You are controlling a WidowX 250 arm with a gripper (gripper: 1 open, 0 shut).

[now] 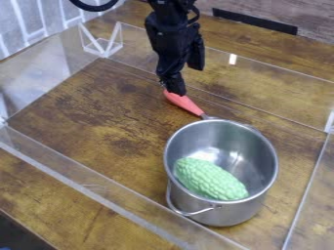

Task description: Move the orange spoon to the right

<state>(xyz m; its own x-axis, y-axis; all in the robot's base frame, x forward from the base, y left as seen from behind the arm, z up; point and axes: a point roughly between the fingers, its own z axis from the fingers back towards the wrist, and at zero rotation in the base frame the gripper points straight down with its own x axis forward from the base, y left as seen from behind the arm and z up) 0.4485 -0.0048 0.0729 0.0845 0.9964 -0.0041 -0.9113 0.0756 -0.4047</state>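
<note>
the black gripper [179, 80] is hovering above the wooden table [85, 105], its fingers spread and pinching nothing. the orange spoon [187, 104] is lying on the wood just below the gripper, apart from it, its thick orange-red handle pointing up toward the back of the table and its other end running down toward the steel pot [220, 137] (the metal bowl is hard to make out at the pot's rim, so i cannot tell whether the two are touching). the pot is standing upright nearer the camera, its thin wire handle [190, 210] hanging at the near side. a bumpy green vegetable [210, 179] is resting inside it, leaning along the near part of the pot. clear panels are edging the table.
</note>
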